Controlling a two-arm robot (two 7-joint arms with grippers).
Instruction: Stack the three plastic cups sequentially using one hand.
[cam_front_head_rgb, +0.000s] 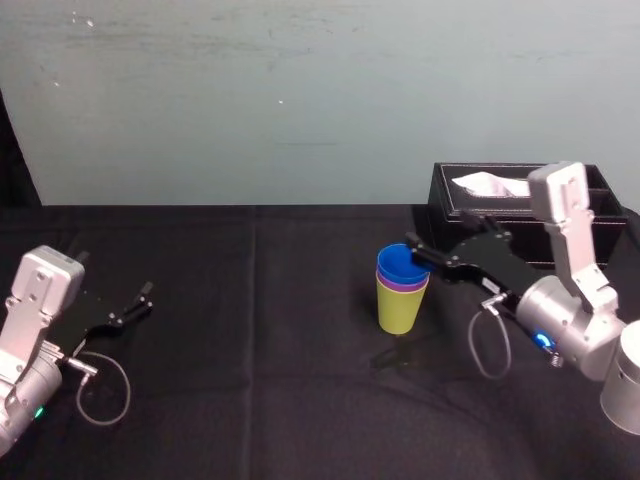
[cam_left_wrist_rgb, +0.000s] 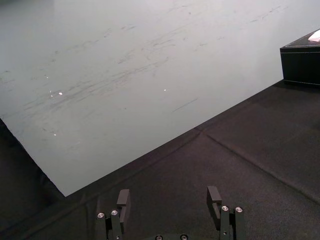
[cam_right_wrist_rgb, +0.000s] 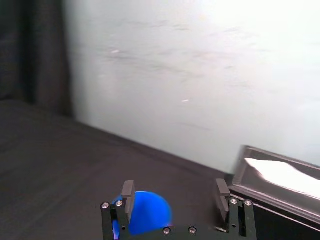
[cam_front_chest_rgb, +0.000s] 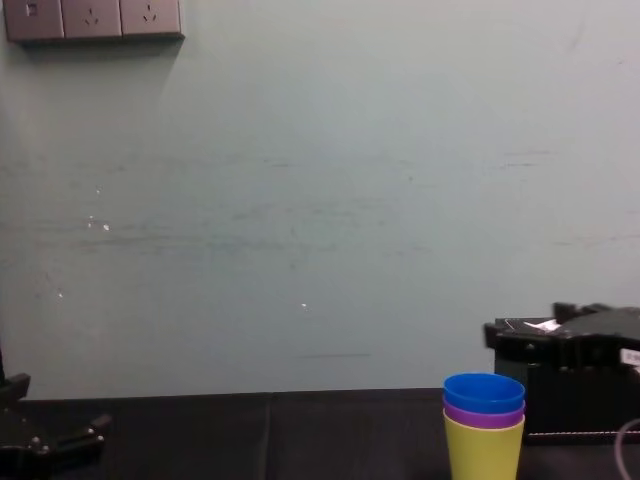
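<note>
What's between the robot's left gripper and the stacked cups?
Nothing but bare black tablecloth lies between the left gripper and the cup stack, as the head view shows.

Before me, items not for handling:
1. Black cloth (cam_front_head_rgb: 260, 340) covering my table, one crease running front to back
2. Black leather-look tissue box (cam_front_head_rgb: 447, 222), far right, by the wall, white tissue (cam_front_head_rgb: 490, 184) showing on top
3. Pale green wall (cam_front_head_rgb: 300, 100), scuffed
4. Grey socket strip (cam_front_chest_rgb: 92, 18), high on my left
</note>
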